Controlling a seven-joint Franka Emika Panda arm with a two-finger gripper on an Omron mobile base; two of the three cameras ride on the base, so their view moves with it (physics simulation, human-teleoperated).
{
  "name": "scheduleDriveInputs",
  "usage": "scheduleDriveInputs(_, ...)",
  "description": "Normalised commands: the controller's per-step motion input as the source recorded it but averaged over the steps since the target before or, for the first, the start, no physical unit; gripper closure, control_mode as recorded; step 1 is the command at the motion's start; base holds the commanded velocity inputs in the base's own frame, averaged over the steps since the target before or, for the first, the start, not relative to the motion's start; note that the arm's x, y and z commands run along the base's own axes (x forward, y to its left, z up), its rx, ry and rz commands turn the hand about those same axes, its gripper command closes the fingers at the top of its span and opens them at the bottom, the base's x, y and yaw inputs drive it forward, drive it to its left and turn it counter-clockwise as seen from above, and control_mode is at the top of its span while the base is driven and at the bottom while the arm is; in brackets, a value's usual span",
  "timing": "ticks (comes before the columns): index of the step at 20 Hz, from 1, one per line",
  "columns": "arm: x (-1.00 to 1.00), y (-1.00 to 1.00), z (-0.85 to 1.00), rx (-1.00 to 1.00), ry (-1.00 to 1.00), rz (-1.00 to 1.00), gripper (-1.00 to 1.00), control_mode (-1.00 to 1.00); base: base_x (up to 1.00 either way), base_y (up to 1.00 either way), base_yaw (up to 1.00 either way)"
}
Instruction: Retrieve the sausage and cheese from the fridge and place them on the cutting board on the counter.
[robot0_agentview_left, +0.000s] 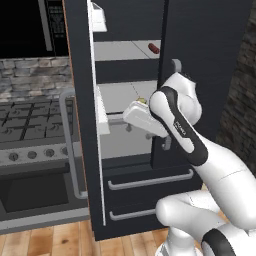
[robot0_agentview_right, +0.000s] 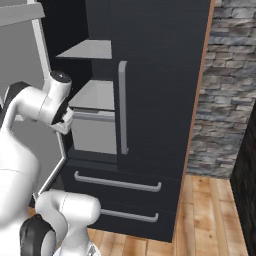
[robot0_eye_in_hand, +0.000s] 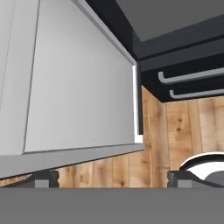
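Tall black two-door fridge left door open; dark red sausage at upper shelf's right edge; gripper spread wide, empty.

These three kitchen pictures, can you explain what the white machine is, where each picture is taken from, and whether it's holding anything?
The white jointed machine is a robot arm on a base that drives. Two pictures come from cameras on that base, behind the arm to its left and right. The third looks along the arm's pincer, whose two dark tips stand wide apart with nothing between them. The arm faces a tall black fridge with its left door open. On the upper grey shelf lies a small dark red sausage; a pale yellow lump of cheese peeks out on the shelf below.
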Motion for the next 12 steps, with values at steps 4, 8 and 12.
scheduleDriveInputs(4,0.06,-0.79,0.0,-0.03,-0.11,0.0,-1.0,-1.0,0.0,0.0,0.0)
scheduleDriveInputs(8,0.15,-0.69,0.0,-0.09,-0.22,0.0,-1.0,-1.0,0.0,0.0,0.0)
scheduleDriveInputs(12,0.24,-0.59,0.0,-0.2,-0.31,0.0,-1.0,-1.0,0.0,0.0,0.0)
